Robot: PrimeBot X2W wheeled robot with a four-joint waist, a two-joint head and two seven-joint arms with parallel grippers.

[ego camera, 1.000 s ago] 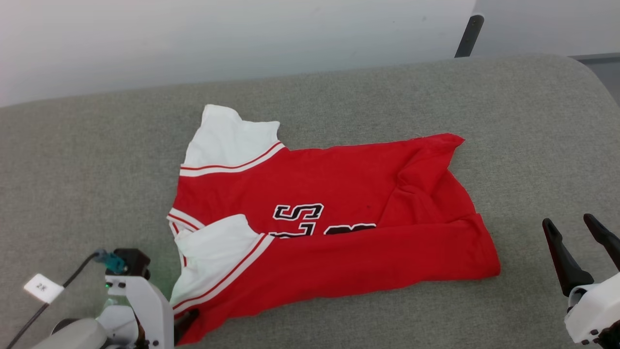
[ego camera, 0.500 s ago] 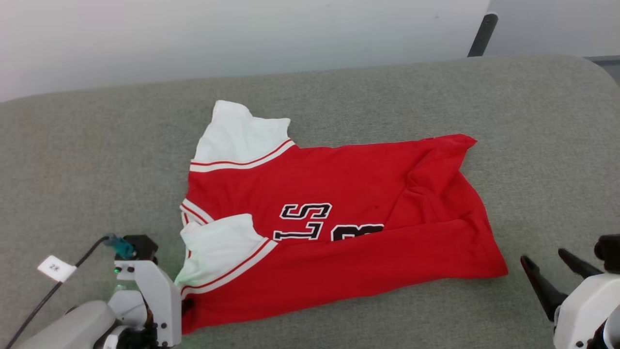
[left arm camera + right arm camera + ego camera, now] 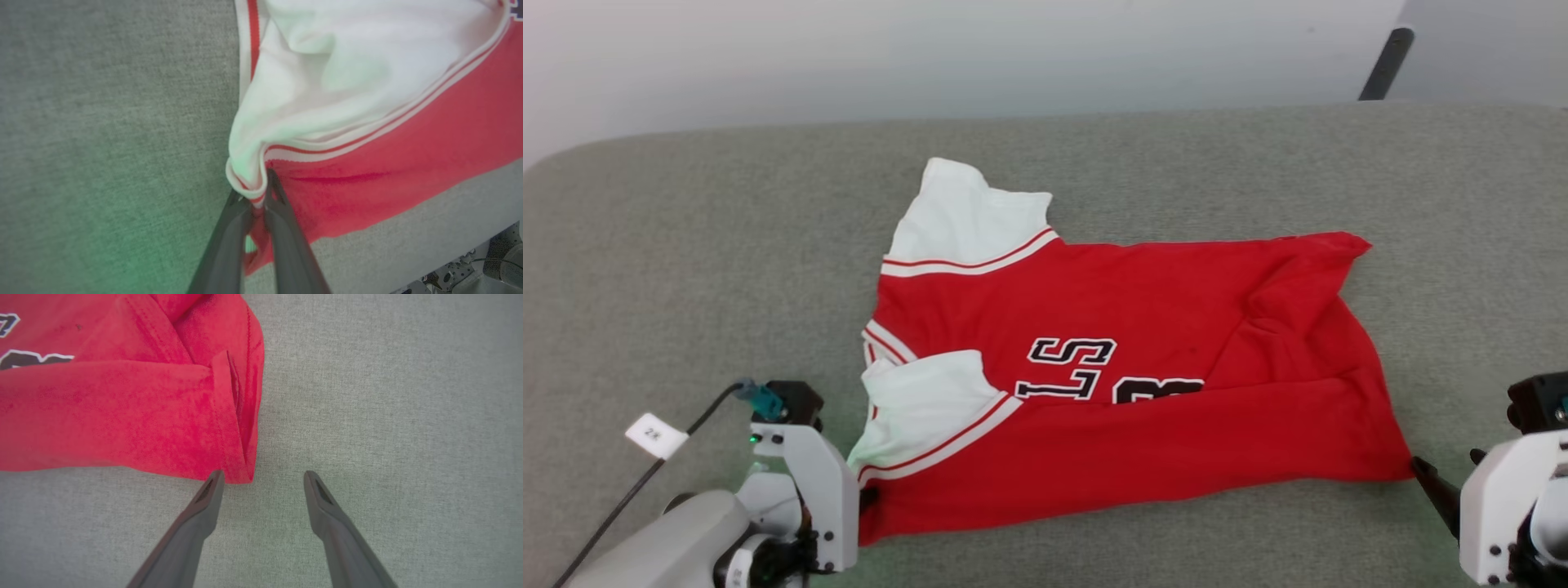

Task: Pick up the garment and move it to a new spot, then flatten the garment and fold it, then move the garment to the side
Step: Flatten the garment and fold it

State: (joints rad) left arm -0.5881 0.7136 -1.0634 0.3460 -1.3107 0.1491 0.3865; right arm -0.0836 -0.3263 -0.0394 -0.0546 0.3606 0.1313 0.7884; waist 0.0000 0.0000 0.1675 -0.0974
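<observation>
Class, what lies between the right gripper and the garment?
Almost nothing: in the right wrist view the open right gripper has one fingertip beside the garment's corner, above its red edge.

The head camera looks down from the near side, taking in the whole shirt [image 3: 1143,327] on the grey desk [image 3: 686,245]. The left wrist camera hangs close over the shirt's near left corner, the right wrist camera close beside its near right corner; the head view shares both corners.

The garment [image 3: 1160,327] bears a black-and-white "S"; the cable tag [image 3: 656,434] seems to read "2K".
</observation>
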